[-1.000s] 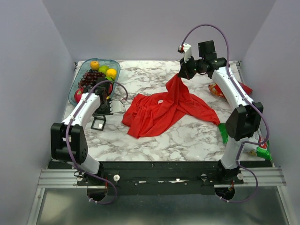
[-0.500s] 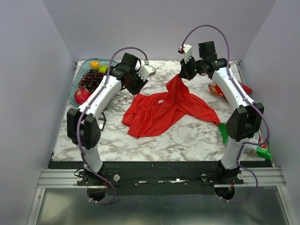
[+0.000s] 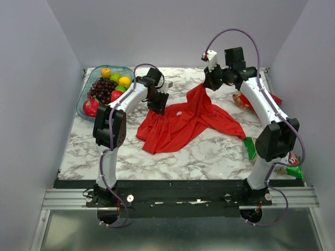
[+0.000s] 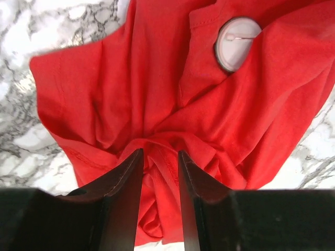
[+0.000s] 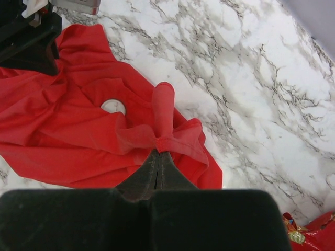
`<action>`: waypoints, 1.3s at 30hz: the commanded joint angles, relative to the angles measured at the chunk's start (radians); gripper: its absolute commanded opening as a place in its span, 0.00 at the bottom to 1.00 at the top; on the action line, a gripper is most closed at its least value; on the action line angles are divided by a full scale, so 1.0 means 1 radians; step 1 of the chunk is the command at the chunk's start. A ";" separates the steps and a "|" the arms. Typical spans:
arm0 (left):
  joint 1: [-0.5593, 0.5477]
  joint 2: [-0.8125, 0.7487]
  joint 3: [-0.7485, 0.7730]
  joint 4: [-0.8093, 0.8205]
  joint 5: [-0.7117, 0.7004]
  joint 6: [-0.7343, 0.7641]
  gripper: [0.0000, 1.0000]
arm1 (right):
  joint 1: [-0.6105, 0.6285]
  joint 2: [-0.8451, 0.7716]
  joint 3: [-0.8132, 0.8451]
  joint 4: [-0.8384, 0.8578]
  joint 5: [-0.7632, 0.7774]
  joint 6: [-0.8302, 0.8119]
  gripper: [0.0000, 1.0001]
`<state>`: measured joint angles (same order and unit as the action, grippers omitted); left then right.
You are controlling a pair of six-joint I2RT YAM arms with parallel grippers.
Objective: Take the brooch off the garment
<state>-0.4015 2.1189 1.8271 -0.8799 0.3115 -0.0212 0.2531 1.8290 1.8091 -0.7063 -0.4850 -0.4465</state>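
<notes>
The red garment lies crumpled mid-table, also in the left wrist view and the right wrist view. The whitish round brooch is pinned near its middle; it shows at the top right of the left wrist view and in the right wrist view. My left gripper is open, its jaws astride a cloth fold at the shirt's upper left edge, short of the brooch. My right gripper is shut on a hem and holds that corner lifted.
A glass bowl of fruit stands at the back left. A red snack bag lies under the right arm, also in the right wrist view. Green packets lie at the right edge.
My left arm swung from the table's left side across to the shirt's upper left edge and came down over it. My right gripper keeps its hold and hardly moved.
</notes>
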 commanded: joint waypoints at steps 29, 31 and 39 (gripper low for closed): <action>0.345 -0.220 0.311 0.024 0.135 0.135 0.00 | -0.245 0.193 0.551 0.011 0.083 0.101 0.01; 0.372 -0.302 0.256 0.126 0.159 0.136 0.00 | -0.270 0.187 0.565 0.057 0.091 0.133 0.00; 0.377 -0.609 0.084 0.334 0.195 0.151 0.00 | -0.336 0.031 0.514 0.172 0.117 0.170 0.00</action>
<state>-0.0147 1.6581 1.9850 -0.6739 0.4702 0.0982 -0.0471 1.9900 2.3623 -0.6243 -0.3908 -0.3103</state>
